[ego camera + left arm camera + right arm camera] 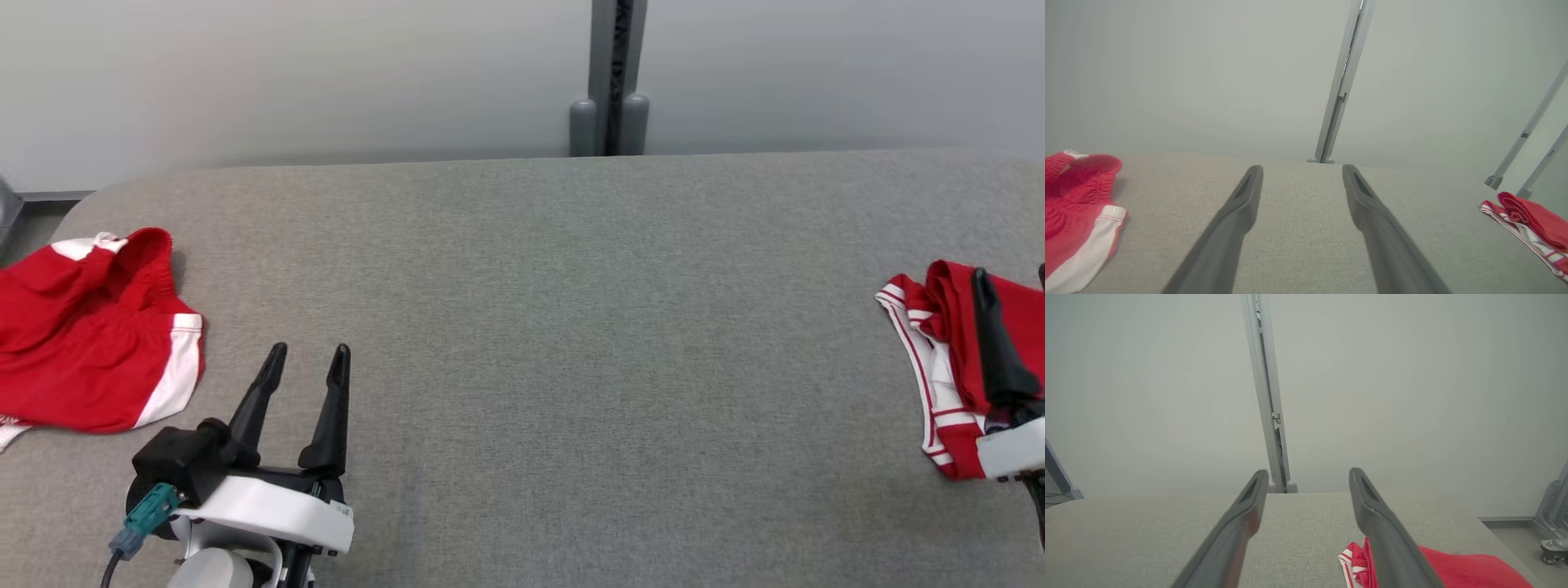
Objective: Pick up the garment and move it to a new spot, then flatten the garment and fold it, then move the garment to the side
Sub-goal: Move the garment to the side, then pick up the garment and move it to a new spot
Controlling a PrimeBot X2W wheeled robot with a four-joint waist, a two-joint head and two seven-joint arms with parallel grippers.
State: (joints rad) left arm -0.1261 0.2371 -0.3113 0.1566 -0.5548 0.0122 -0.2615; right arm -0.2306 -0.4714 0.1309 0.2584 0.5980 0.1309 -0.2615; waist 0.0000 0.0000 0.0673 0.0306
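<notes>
A crumpled red garment with white side panels lies at the table's left edge, also seen in the left wrist view. My left gripper stands open just right of it, fingers apart over bare cloth. A second red garment with white stripes lies bunched at the right edge, visible as well from the left wrist. Over it sits my right gripper, open, with nothing between its fingers. That garment shows under the right-hand finger.
The grey fabric-covered table has a wide bare middle between the two garments. A grey post rises behind its far edge against a pale wall. Slanted metal struts stand off the right end.
</notes>
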